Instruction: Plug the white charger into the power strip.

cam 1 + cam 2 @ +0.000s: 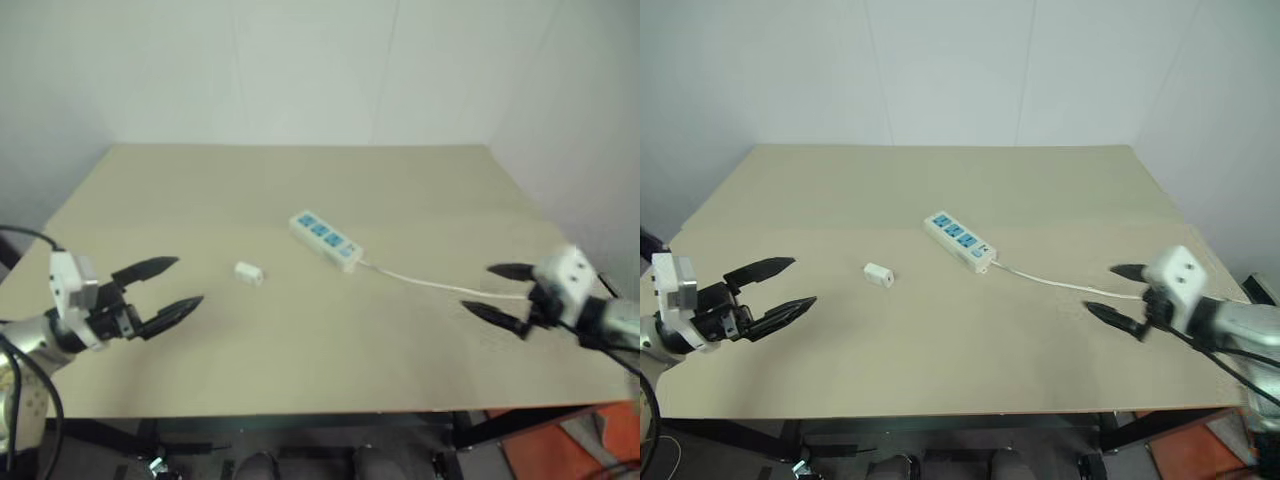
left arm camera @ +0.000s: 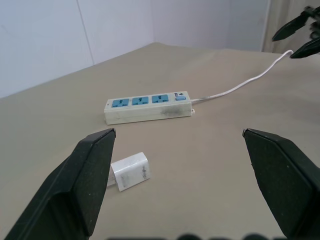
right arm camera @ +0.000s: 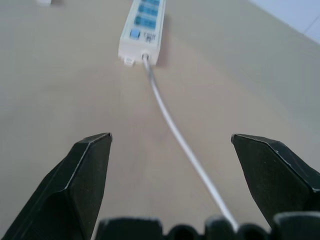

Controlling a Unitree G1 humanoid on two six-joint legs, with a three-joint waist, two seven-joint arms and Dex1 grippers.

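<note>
The white charger (image 1: 249, 272) lies on its side on the tan table, a little left of centre; the left wrist view shows it as a small white block (image 2: 130, 171) close ahead. The power strip (image 1: 326, 239) lies flat at the table's centre, its blue socket faces up and its thin white cord (image 1: 430, 282) trailing toward the right. My left gripper (image 1: 166, 287) hovers open to the left of the charger, apart from it. On the right, my right gripper (image 1: 497, 290) stands open over the cord, holding nothing.
The tan table (image 1: 300, 190) spreads wide behind the strip up to a white wall. Its front edge (image 1: 330, 412) runs just below both grippers. Orange floor (image 1: 560, 450) shows at the lower right past the table's corner.
</note>
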